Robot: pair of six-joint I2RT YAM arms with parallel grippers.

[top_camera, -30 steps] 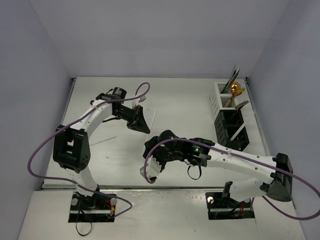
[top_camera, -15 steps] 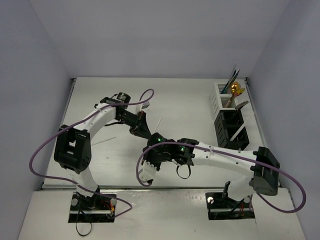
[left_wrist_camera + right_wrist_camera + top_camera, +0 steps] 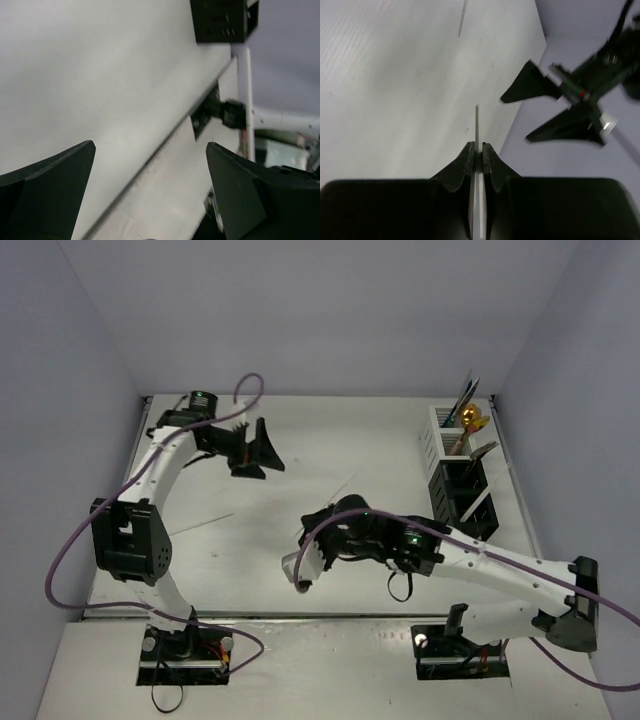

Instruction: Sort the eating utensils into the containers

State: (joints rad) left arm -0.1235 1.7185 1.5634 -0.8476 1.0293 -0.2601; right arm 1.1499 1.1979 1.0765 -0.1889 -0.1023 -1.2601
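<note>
Pinching a stick while the other arm hangs open

Only the right wrist view shows the hold: the right gripper is closed tight on a thin pale stick jutting forward above the white table. From above, the left gripper hangs spread wide with nothing in it, well apart from the small white slatted box and the longer black slatted box at the right edge. Another loose stick lies on the table.
</note>
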